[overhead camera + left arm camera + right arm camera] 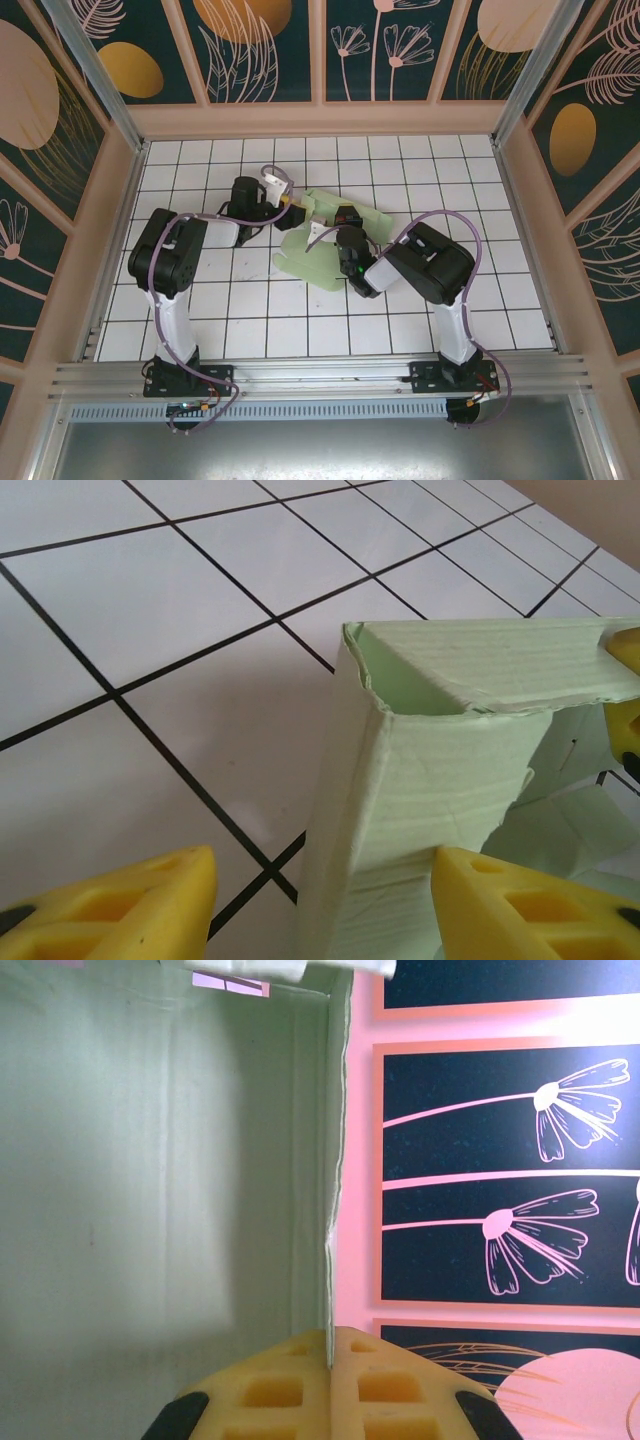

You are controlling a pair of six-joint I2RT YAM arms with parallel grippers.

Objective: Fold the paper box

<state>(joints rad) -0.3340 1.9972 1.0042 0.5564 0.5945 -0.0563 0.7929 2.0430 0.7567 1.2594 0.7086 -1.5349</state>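
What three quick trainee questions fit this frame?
1. True or false: the right gripper is pinching an edge of the paper box.
2. The left gripper is: A) shut on nothing; B) open, a box corner between its fingers; C) open above bare tiles, away from the box.
3. In the left wrist view, is the box wall nearest the camera lying flat or standing up?
Key: 1 true; 2 B; 3 standing up.

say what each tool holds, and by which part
The right tool pinches the paper box by a flap's edge; left tool straddles it, open, holding nothing.
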